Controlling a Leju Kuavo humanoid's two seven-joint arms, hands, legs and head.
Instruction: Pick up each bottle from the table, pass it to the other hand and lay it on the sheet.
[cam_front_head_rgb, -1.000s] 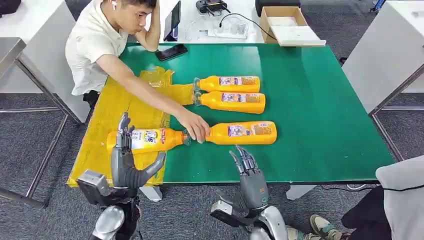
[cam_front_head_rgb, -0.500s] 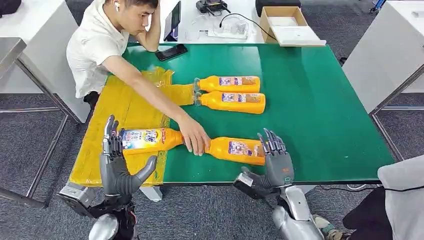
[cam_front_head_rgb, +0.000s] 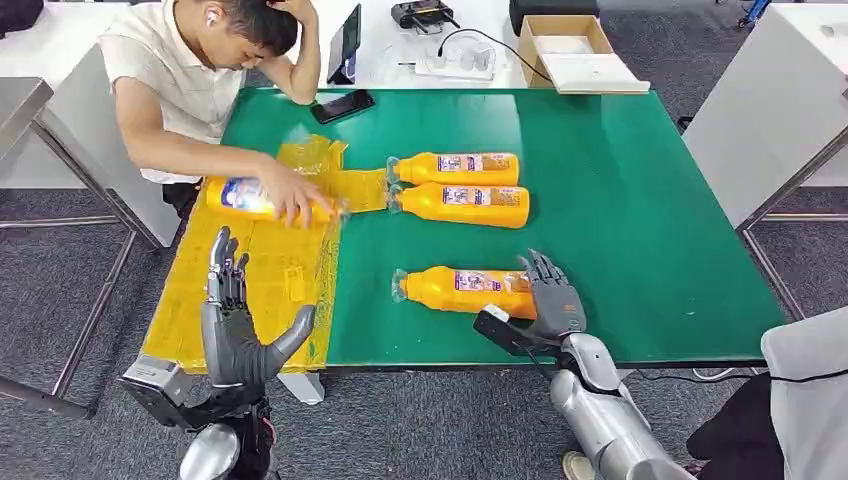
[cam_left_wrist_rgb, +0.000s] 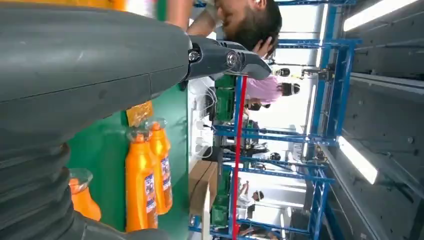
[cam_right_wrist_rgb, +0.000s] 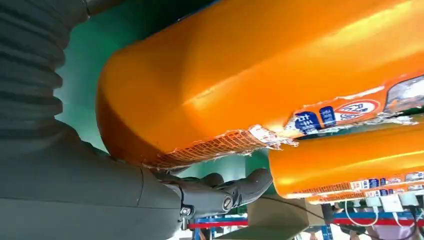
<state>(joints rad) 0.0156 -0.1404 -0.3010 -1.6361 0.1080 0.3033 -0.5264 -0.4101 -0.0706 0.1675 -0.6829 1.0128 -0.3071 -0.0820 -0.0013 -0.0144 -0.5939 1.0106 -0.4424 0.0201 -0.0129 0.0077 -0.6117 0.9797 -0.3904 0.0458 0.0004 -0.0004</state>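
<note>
On the green worktop (cam_front_head_rgb: 640, 200), the robot's right hand (cam_front_head_rgb: 550, 300) rests at the base end of a lying orange plastic bottle (cam_front_head_rgb: 460, 291), fingers (cam_right_wrist_rgb: 235, 192) open and straight, not yet closed in a grip. Beside that bottle, over the yellow sheet (cam_front_head_rgb: 250, 290), the left hand (cam_front_head_rgb: 235, 335) hovers spread and empty.

Left hand (cam_front_head_rgb: 235, 335) raised upright at near-left bench edge, fingers (cam_front_head_rgb: 222, 270) straight and spread, thumb out to side, holding nothing. Right arm reaches up from below; right hand (cam_front_head_rgb: 548, 298) over near bottle's base end, fingers (cam_front_head_rgb: 545, 272) on it, thumb (cam_right_wrist_rgb: 227, 192) curled beneath.
</note>
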